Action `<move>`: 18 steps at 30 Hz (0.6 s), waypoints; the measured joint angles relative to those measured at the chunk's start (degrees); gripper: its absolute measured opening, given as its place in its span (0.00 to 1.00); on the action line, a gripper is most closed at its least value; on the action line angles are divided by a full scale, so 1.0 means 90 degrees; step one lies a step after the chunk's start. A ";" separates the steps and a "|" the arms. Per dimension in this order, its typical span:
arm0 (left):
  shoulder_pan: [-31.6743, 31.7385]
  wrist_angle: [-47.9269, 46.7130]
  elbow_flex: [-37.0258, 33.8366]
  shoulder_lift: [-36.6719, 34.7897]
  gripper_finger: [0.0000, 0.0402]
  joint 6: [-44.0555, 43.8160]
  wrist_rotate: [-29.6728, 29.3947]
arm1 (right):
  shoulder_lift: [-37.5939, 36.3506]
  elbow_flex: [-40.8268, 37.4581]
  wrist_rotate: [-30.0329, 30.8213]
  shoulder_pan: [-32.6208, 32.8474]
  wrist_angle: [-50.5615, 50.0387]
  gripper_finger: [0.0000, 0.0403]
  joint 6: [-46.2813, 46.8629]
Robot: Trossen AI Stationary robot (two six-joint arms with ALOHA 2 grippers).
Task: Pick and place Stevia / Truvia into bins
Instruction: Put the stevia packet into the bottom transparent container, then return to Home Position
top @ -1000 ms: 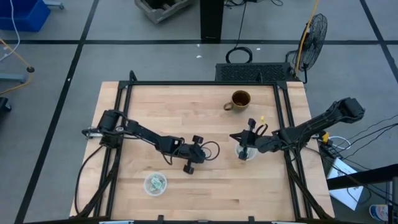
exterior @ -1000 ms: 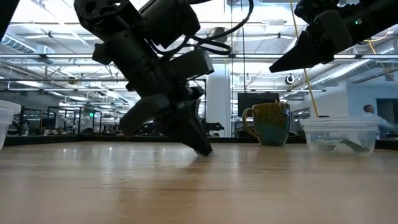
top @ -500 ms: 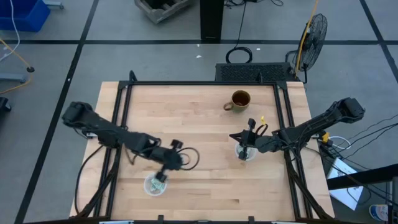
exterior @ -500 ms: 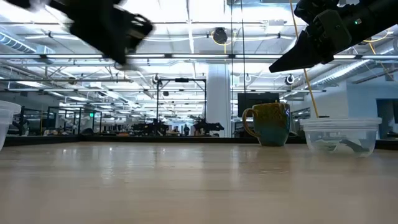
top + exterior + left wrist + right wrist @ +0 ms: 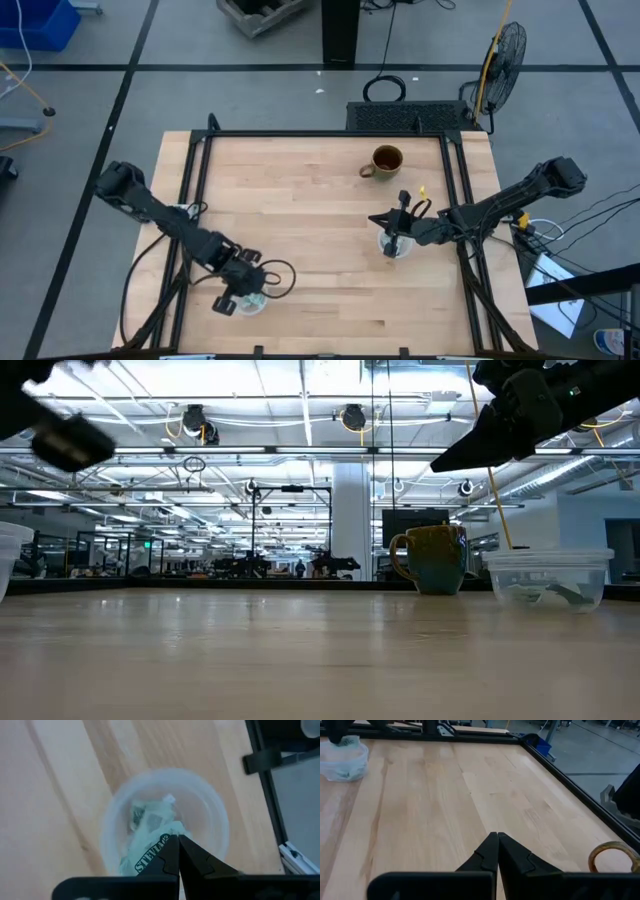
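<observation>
My left gripper (image 5: 243,292) hangs over the left clear cup (image 5: 256,301), near the table's near-left part, and is shut on a pale green Stevia packet (image 5: 150,855). The left wrist view looks straight down into that cup (image 5: 215,827), where more packets (image 5: 150,817) lie on its bottom. My right gripper (image 5: 392,237) is shut and empty. It hovers above the right clear cup (image 5: 548,575), which holds a few packets (image 5: 545,592). In the low view the right gripper (image 5: 470,455) sits well above that cup's rim. My left gripper pinches one Stevia packet between its two shut fingers (image 5: 167,855), coming from above and pointing down. The printed face (image 5: 151,854) sticks out beside the fingertips. The fingers hide which edge they have. The packet is lifted clear, over the cup's mouth.
A brown mug (image 5: 385,160) with a handle stands toward the far right, behind the right cup. Black frame rails (image 5: 190,180) run along the table's left and right edges. Bare wood (image 5: 320,300) lies between the two cups.
My left gripper has risen from the table's middle, where its fingertips were down on the wood. It has swung toward the near-left and now hangs over the left cup. The left arm has folded back toward the table's left edge. The right arm has kept still.
</observation>
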 joint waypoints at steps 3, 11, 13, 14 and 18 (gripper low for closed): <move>-0.0032 0.0449 -0.0405 0.0005 0.01 -0.0530 0.0091 | 0.0000 0.0000 0.0005 0.0000 0.0005 0.00 -0.0171; -0.0005 0.1085 -0.0623 0.0002 0.10 -0.1789 -0.0595 | 0.0000 0.0000 0.0012 -0.0002 0.0560 0.00 -0.1019; 0.0002 0.1097 -0.0623 0.0002 0.13 -0.2038 -0.0600 | 0.0000 0.0000 0.0015 0.0000 0.0739 0.00 -0.1268; 0.0000 0.1115 -0.0623 0.0002 0.15 -0.2128 -0.0591 | 0.0000 0.0000 0.0015 -0.0002 0.0808 0.00 -0.1377; -0.0046 0.1159 -0.0623 0.0002 0.19 -0.2243 -0.0584 | 0.0000 0.0000 0.0017 -0.0001 0.1047 0.00 -0.1685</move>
